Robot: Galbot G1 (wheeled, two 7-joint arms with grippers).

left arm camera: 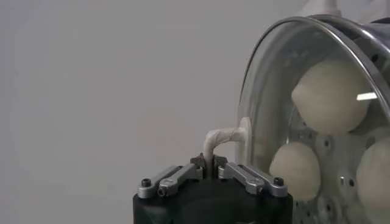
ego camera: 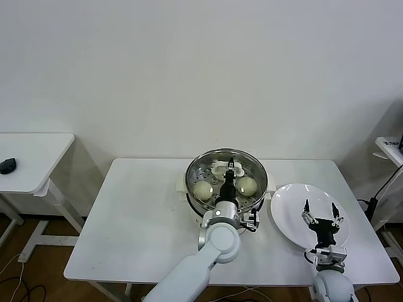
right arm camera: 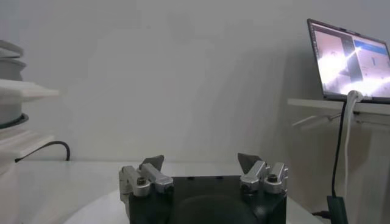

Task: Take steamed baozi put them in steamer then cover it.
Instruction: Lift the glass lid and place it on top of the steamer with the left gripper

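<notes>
The steel steamer (ego camera: 192, 168) stands at the table's middle on its white base. The clear glass cover (ego camera: 252, 170) is held just above it, and baozi (ego camera: 203, 190) show through the glass. My left gripper (ego camera: 230, 170) is over the cover's centre, shut on its white handle (left arm camera: 222, 139). In the left wrist view the handle's stem is pinched between the jaws of this gripper (left arm camera: 212, 165), and three baozi (left arm camera: 332, 94) show behind the cover (left arm camera: 268, 122). My right gripper (ego camera: 321, 217) is open and empty above the empty white plate (ego camera: 289, 204); it also shows in the right wrist view (right arm camera: 201, 161).
The white table (ego camera: 138, 214) holds the steamer and plate. A small side table with a black mouse (ego camera: 7, 165) stands at the far left. A laptop (right arm camera: 347, 61) sits on a shelf to the right. The steamer's side (right arm camera: 12, 91) shows in the right wrist view.
</notes>
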